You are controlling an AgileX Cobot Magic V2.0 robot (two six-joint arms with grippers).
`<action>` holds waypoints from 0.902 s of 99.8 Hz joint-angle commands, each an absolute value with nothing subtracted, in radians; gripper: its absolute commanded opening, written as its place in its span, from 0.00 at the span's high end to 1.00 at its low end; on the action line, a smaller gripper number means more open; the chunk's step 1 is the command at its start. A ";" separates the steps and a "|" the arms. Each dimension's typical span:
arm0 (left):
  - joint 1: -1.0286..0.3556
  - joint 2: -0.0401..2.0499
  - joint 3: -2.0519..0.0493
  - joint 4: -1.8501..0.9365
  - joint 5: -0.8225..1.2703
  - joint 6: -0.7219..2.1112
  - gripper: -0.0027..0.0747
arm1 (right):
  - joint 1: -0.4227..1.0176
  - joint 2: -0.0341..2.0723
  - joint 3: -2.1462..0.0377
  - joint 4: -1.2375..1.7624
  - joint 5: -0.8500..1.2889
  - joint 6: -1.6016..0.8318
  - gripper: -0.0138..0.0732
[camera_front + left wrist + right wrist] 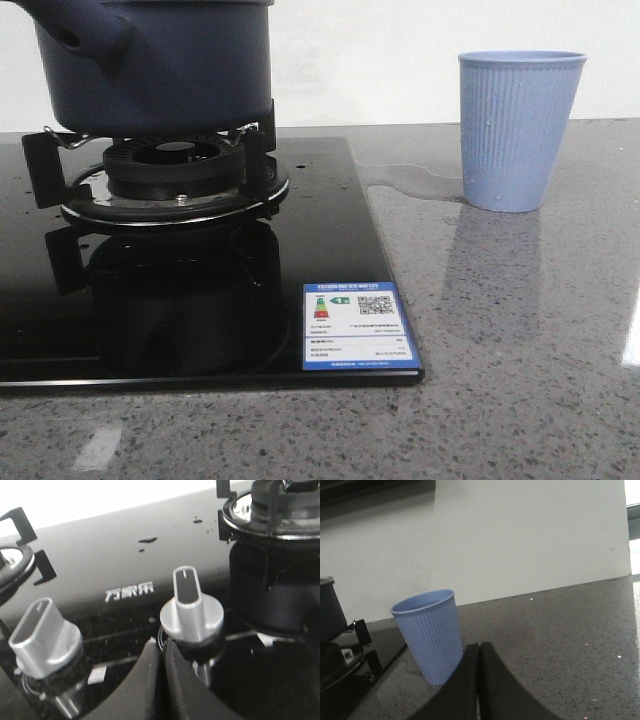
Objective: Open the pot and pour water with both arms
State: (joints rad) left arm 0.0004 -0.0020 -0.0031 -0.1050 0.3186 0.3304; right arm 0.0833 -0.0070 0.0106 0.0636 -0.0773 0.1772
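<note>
The dark navy-blue pot (170,65) stands on the black burner grate (165,170) of the glass hob at the far left; its stubby hollow handle (85,30) points left, and its top is cut off by the frame. A sliver of the pot shows in the right wrist view (329,611). My left gripper (161,647) is shut and empty, just in front of a silver hob knob (190,612). My right gripper (479,647) is shut and empty, well short of the light blue ribbed cup (431,635). Neither arm shows in the front view.
The light blue ribbed cup (518,130) stands on the grey speckled counter (520,340) at the back right, with a thin puddle (410,180) beside it. A second silver knob (42,637) and a second burner (12,565) show in the left wrist view. A white wall is behind.
</note>
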 commanded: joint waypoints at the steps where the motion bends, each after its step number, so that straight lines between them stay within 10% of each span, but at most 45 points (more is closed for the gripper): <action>1: 0.002 -0.028 0.010 -0.142 0.161 0.319 0.99 | 0.079 -0.027 0.034 0.137 -0.200 0.179 0.92; 60: 0.002 -0.028 0.006 -0.870 -0.326 0.211 0.99 | 0.079 -0.027 0.000 0.199 -0.129 0.179 0.92; 90: -0.010 0.049 -0.251 -0.632 0.188 0.211 0.99 | 0.079 0.078 -0.256 0.224 0.246 0.168 0.92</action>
